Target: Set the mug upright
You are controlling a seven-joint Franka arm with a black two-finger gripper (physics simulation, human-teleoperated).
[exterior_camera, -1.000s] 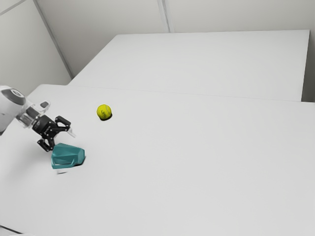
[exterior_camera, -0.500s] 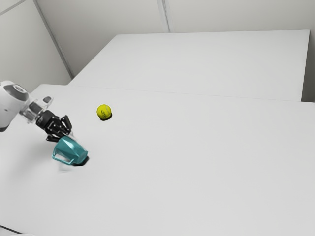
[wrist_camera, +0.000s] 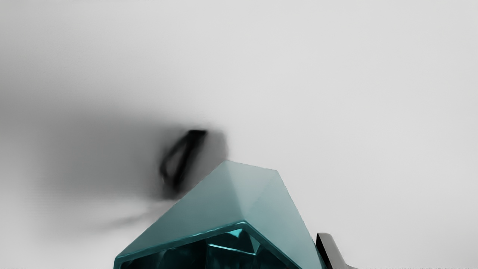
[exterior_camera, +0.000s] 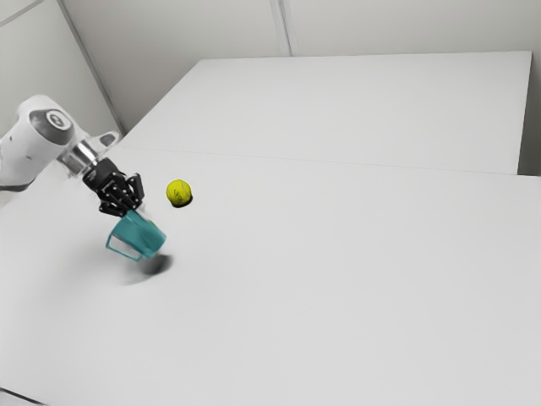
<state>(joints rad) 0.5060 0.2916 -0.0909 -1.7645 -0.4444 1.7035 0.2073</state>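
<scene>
Matte, near-white table point(exterior_camera: 338, 296) in foreground. Thin seam point(exterior_camera: 338, 161) crosses behind it; beyond, a second pale, flat surface point(exterior_camera: 355, 106) with straight edges. Light-grey back wall point(exterior_camera: 406, 25), vertical strip point(exterior_camera: 284, 30) running down it. At the exterior view's left, a paler side wall point(exterior_camera: 42, 76), bordered by a slanting grey strip point(exterior_camera: 91, 68). Lighting diffuse; wrist view records a soft-edged grey shadow point(wrist_camera: 112, 157) on the table.

No legible text or labels.

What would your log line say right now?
gripper: shut on mug | mug: in the air, tilted | yellow ball: on table
</scene>
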